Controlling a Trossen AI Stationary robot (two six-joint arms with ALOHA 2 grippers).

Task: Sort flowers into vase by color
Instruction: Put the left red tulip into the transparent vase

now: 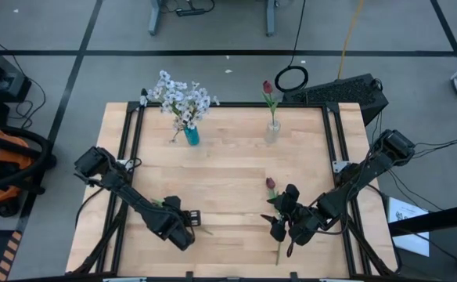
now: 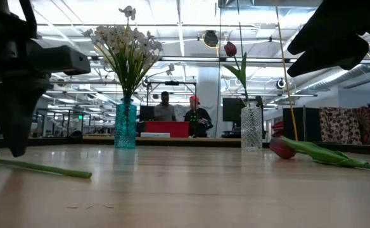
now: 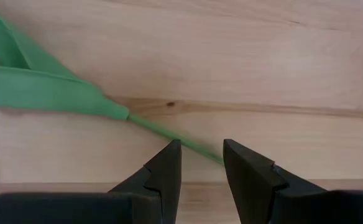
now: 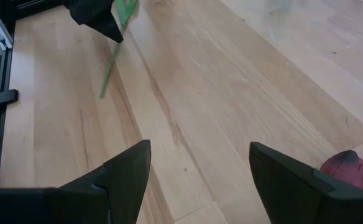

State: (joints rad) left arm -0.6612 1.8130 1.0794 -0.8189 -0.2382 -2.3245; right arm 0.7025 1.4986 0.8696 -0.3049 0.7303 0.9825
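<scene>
Flowers: white sprays (image 1: 183, 99) stand bunched in the blue vase (image 1: 192, 136) near the desk's (image 1: 228, 168) far edge, left of centre. One red tulip (image 1: 268, 88) stands in the clear vase (image 1: 272, 131) at the far edge, right of centre. A second tulip (image 1: 271, 184) lies flat near the front right, bud dark red, stem green and leafy. A third stem (image 3: 76, 99) lies near the front left; its bud is hidden.

The middle of the desk is open between vases and arms.

Left end effector (image 3: 201, 163): low at the front left, fingers narrowly apart astride that stem's end, not closed on it. Right end effector (image 4: 200, 171): open, beside the lying tulip's bud, holding nothing.
</scene>
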